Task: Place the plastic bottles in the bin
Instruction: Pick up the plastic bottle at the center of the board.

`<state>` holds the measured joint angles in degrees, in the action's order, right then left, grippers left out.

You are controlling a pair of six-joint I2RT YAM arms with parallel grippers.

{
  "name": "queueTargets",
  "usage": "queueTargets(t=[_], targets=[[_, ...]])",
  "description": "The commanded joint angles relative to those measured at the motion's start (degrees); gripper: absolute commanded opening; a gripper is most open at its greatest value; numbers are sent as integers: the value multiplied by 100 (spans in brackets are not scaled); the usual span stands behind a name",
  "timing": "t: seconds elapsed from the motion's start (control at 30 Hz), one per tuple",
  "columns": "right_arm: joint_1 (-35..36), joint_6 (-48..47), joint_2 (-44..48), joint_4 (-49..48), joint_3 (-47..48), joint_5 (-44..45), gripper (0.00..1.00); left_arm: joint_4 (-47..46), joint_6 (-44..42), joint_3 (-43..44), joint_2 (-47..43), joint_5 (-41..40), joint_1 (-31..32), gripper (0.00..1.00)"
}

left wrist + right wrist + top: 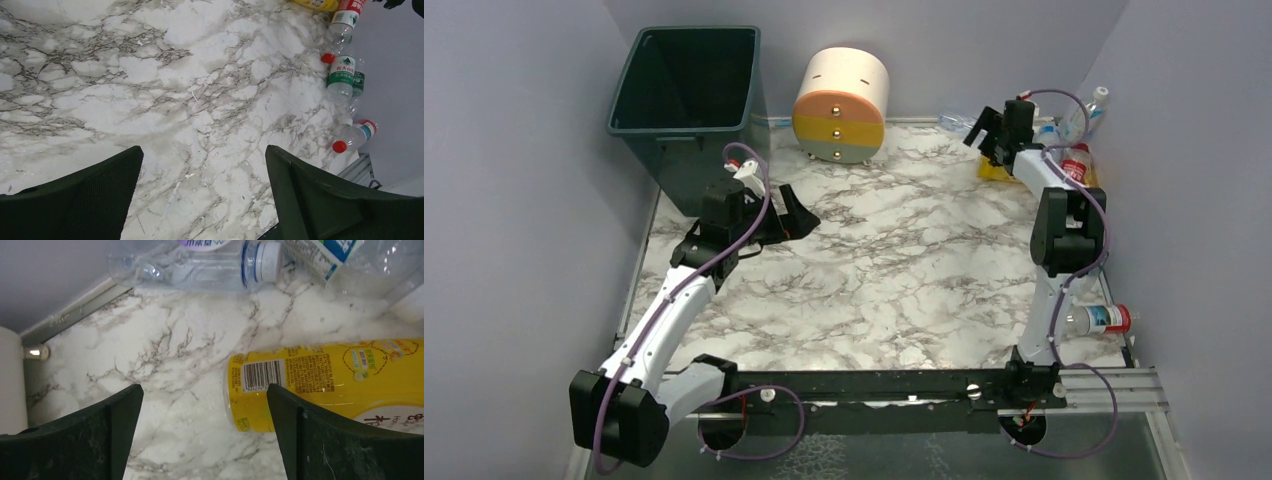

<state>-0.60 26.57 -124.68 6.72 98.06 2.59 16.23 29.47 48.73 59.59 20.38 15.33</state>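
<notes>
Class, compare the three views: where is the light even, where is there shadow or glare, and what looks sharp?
Top external: soft, even light, but inside the bin is dark. Left wrist: the table shows sharp veins; a soft grey shadow crosses the middle. Right wrist: the yellow bottle is sharp enough to show its barcode; the clear bottle carries small glints.
</notes>
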Motion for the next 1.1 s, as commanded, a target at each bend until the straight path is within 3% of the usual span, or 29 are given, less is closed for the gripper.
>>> queueTargets(t=[0.0, 0.23, 0.37, 0.53, 1.07], targets=[[51, -43, 502, 327, -974, -529, 98, -111, 77, 198, 50, -358, 313, 99], [385, -340, 2307, 405, -2049, -479, 98, -211, 165, 214, 224, -664, 762, 99], [368, -388, 2629, 1188, -1569, -47, 100, -284, 193, 224, 336, -783, 954, 99], [141, 182, 2296, 2070, -650, 156, 99, -416, 241, 255, 496, -878, 1153, 99], [-451, 141, 149, 1481, 811, 289, 99, -257, 203, 275, 396, -955, 1379, 99]])
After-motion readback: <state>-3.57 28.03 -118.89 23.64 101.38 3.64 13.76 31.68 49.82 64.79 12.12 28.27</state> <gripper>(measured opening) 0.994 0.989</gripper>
